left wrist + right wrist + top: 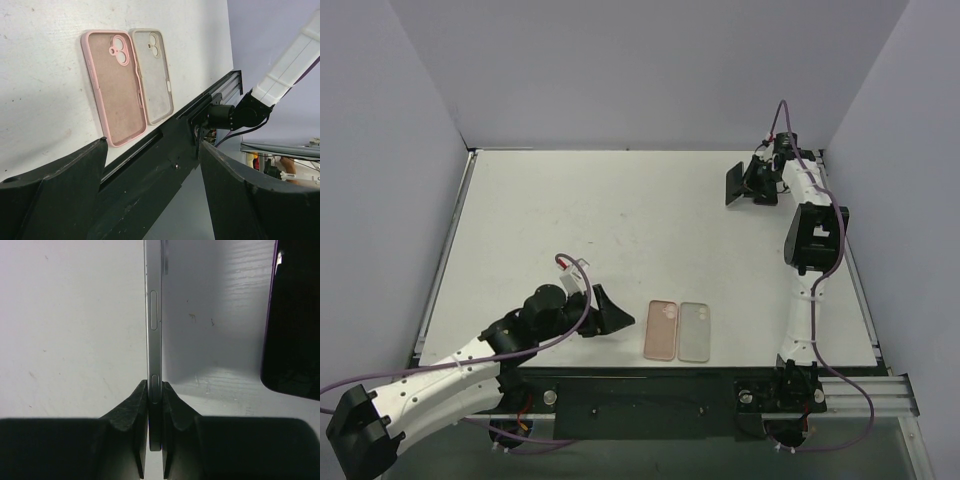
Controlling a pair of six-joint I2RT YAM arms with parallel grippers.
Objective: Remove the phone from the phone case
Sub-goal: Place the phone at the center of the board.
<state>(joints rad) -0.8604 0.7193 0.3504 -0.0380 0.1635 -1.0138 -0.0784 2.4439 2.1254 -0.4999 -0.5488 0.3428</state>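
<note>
A slim silver-edged phone (154, 315) stands edge-on between the fingers of my right gripper (155, 387), which is shut on it. From above, this phone (734, 185) shows as a dark slab held over the table's far right by the right gripper (748, 186). A pink phone case (661, 329) lies flat and empty near the front edge, a greyish clear case (694, 331) beside it. Both the pink case (115, 85) and the clear case (154, 75) show their insides in the left wrist view. My left gripper (152, 145) is open and empty, just left of the pink case (614, 317).
A dark flat object with a rounded corner and a purple rim (295, 330) fills the right side of the right wrist view. The black front rail (165, 150) runs close in front of the cases. Grey walls enclose the white table (570, 220).
</note>
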